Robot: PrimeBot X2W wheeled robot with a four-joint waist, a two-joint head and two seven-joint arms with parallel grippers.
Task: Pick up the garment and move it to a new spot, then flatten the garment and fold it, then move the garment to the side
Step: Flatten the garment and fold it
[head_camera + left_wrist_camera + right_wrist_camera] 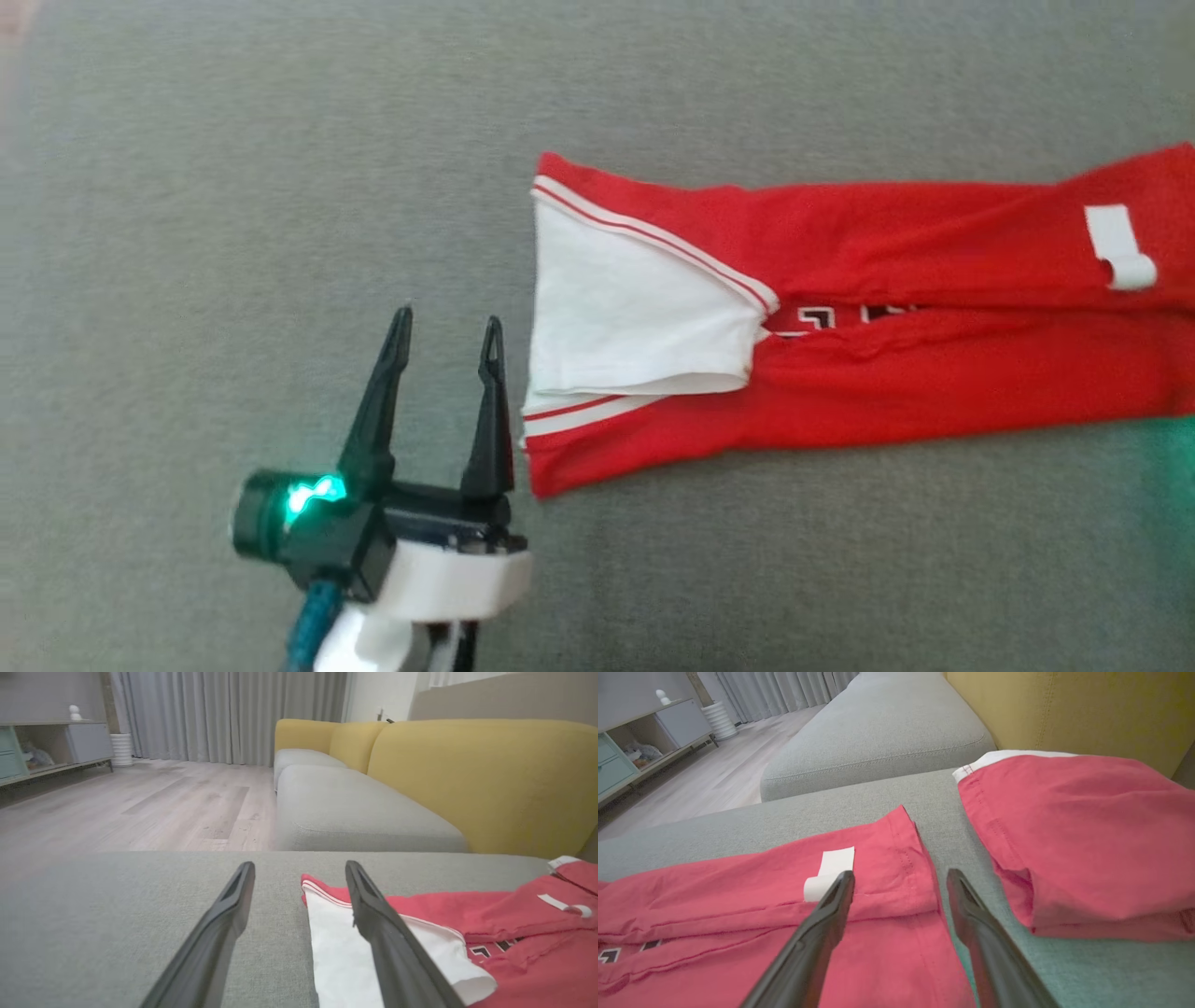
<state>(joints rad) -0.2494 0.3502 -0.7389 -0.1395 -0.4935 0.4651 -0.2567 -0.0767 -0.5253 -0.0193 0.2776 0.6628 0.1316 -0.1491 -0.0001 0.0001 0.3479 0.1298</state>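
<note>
My left gripper [448, 319] is spread wide and empty. The long folded red cloth garment with white sleeves [934, 373] lies on the grey woven sofa cushion [280, 187], its white-sleeved end just beside the right finger of my left gripper. My right gripper [901, 874] is spread too, holding nothing. The garment's hemmed end runs between its fingers, a small white label [831, 865] sits at the left fingertip, and a second folded red garment [1064, 835] lies off to the right.
</note>
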